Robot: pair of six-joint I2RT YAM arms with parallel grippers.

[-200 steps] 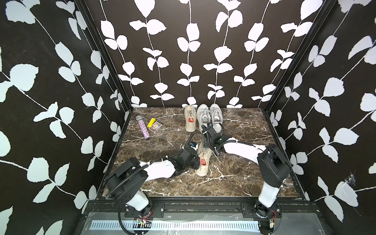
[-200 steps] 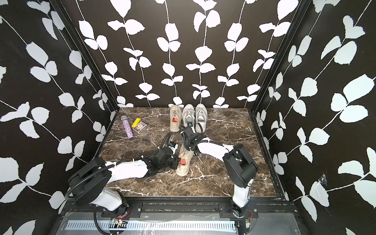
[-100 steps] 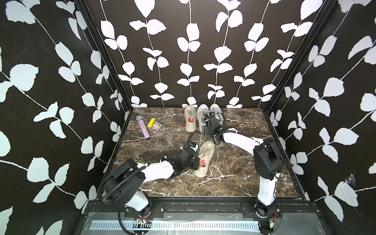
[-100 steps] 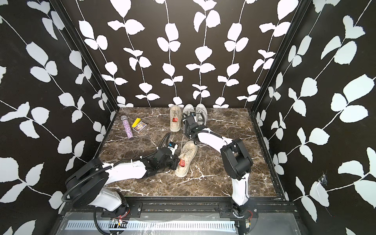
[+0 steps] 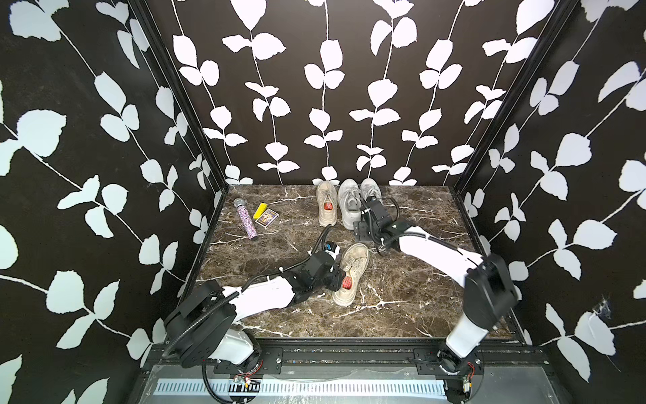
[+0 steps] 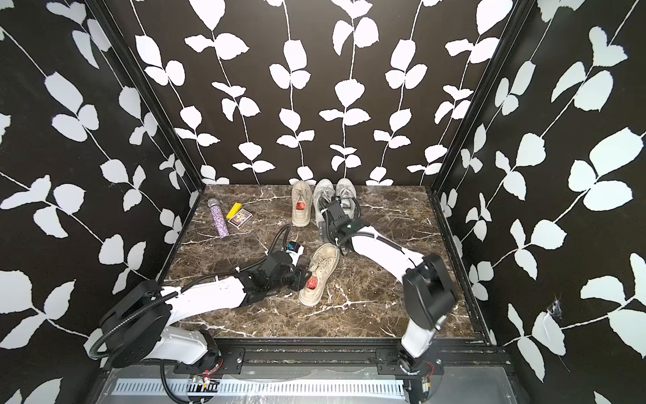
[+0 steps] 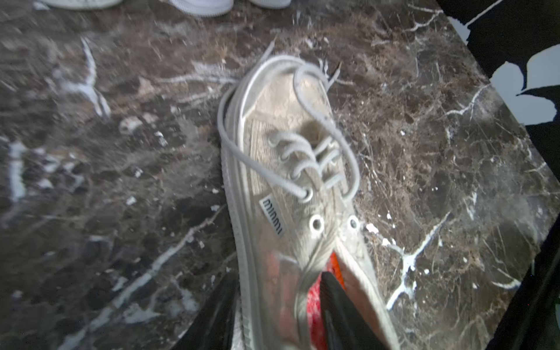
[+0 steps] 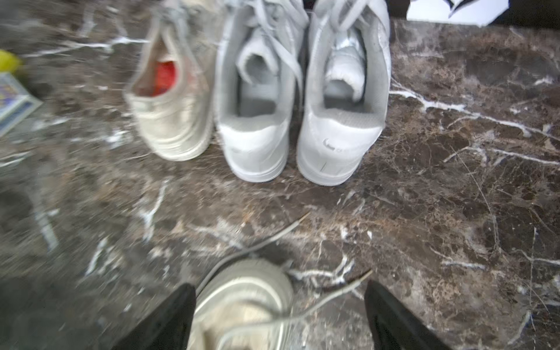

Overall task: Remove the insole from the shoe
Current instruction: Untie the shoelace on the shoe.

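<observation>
Right claw (image 8: 278,288) has drawn back from the shoe (image 5: 351,276), wide open; left claw (image 7: 277,280) has opened astride its collar.

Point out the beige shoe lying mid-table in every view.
Top view: beige shoe mid-table, toe towards the back wall.
Top view: beige shoe in the same mid-table spot.
Left wrist: beige shoe fills the picture's middle.
Right wrist: only the toe of the beige shoe, at the picture's lower edge.
Shared landmark: pair of white sneakers by the back wall.
</observation>
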